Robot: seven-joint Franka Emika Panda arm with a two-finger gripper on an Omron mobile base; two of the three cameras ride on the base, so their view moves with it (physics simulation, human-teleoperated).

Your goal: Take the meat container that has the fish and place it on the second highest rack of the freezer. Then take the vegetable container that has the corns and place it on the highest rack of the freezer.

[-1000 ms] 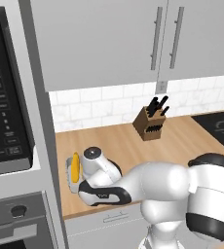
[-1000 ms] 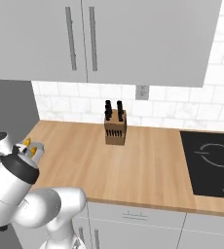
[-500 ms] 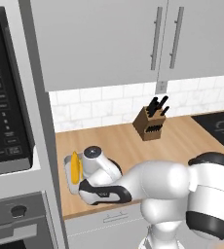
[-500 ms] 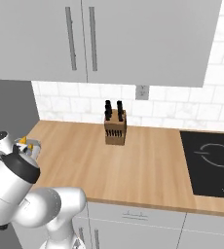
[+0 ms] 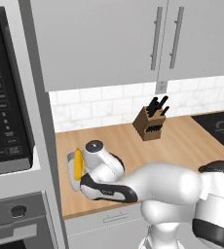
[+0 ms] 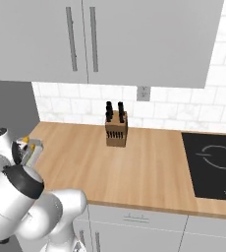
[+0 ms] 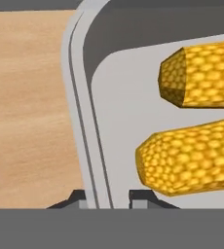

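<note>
1. At the far left stands a tall grey column with a black wall oven. The wooden bench starts right beside it.
2. On the left end of the bench, near the front edge, sits the vegetable container, a pale grey tray holding the corns. There are 2 cobs lying side by side, and 1 shows as a yellow strip in the left base view.
3. The tool is closed on the tray's rim: in the hand view 1 fingertip stands outside the wall and 1 inside, with the rim pinched between them.
4. Judged from this grip, the step in hand is lifting the corn tray for the freezer's highest rack. The freezer is outside these pictures.
5. To do it well, raise the tray straight up before turning, and keep it level. An edge pinch lets a loaded tray sag away from the fingers, and the cobs could roll.
6. Move slowly past the grey column, which stands just beside the tray.
7. Further right, a knife block stands near the tiled wall, well apart from the tray, and a black cooktop lies at the far right.
</note>
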